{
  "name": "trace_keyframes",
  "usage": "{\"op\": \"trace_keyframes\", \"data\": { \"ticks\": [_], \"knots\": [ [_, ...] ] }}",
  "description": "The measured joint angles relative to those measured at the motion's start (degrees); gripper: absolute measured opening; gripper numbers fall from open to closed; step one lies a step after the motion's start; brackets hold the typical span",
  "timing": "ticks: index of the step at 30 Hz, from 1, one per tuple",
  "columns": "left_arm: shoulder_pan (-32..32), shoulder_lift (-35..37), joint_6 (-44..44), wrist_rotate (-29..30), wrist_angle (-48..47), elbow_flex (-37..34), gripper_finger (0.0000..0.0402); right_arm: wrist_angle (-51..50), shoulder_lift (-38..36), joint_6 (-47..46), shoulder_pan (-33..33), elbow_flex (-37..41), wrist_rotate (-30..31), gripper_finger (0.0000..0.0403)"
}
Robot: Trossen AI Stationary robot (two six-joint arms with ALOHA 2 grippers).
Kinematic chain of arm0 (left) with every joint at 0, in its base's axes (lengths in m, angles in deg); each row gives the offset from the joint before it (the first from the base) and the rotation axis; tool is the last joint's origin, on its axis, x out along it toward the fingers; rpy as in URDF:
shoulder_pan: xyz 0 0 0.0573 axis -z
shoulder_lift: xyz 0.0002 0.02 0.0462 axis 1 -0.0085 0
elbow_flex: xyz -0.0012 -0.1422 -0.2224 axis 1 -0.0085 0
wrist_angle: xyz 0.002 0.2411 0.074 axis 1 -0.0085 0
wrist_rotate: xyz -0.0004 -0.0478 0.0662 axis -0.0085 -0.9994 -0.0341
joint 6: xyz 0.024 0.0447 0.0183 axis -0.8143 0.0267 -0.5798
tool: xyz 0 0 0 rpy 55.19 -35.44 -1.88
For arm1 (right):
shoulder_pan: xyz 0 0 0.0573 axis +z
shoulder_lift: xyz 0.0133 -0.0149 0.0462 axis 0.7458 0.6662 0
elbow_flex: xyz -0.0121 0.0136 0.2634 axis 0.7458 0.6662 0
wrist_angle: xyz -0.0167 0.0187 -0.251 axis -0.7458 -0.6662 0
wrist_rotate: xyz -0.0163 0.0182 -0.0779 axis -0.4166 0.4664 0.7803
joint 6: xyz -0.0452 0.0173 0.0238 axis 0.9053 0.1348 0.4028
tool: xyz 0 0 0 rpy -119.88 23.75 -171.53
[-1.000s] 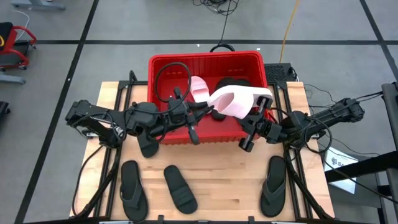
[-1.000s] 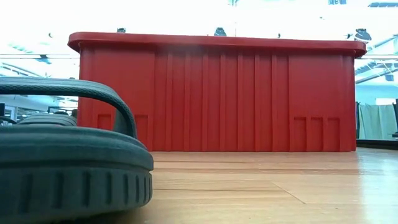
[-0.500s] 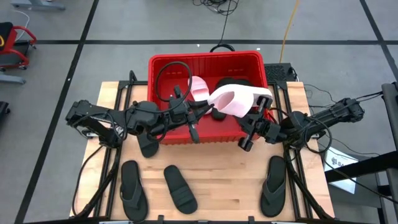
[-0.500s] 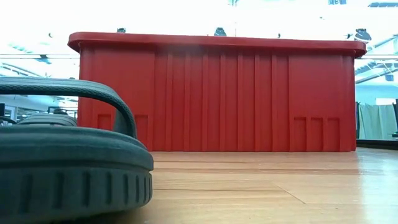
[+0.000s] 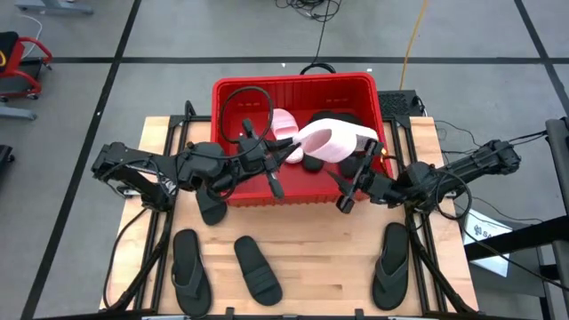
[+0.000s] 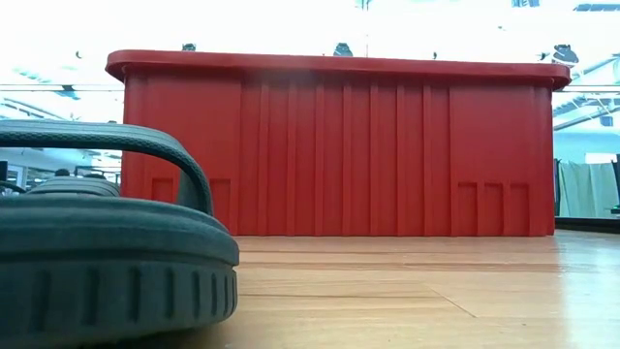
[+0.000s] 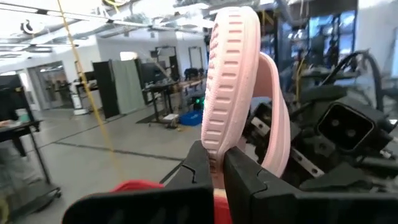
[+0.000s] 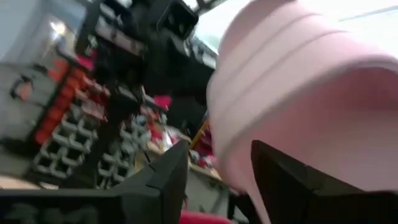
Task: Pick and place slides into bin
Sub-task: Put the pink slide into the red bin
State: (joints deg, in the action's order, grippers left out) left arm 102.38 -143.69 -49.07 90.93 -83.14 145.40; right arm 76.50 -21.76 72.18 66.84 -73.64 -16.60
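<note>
While pink slide hangs over red bin, left gripper has jaws clamped on sole edge; right gripper jaws wide, slide between. We judge it light, flexible foam: best pinched at sole rim.

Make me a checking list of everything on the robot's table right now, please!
Surface: pale wooden table, mostly bare at the front.
Job's things: tall red plastic bin holding black slides; pink foam slide above it; four black rubber sandals on the wood.
Clutter: nothing seen.
Claws: left claw shut on the pink slide's edge; right claw open beside the bin's front wall.
Cables: black loop over the bin.
Surroundings: grey tiled floor, yellow cord.
</note>
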Motion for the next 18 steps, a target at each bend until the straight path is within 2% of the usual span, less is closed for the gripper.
{"op": "trace_keyframes", "data": {
  "ticks": [7, 12, 18],
  "knots": [
    [-0.19, 2.59, -0.5, 4.07, -4.43, 0.0, 0.0002, -4.38, -0.02, 0.0, 0.0, 0.0, 4.61, 0.0189],
    [-0.27, 4.64, -1.2, 9.65, -9.94, 0.0, 0.0002, -8.89, 0.02, -0.1, 0.51, 0.02, 7.27, 0.0186],
    [-0.45, 6.9, -1.18, 13.09, -16.76, 0.0, 0.0001, -13.46, 0.02, -5.3, 0.64, 0.04, 7.28, 0.0185]
  ]
}}
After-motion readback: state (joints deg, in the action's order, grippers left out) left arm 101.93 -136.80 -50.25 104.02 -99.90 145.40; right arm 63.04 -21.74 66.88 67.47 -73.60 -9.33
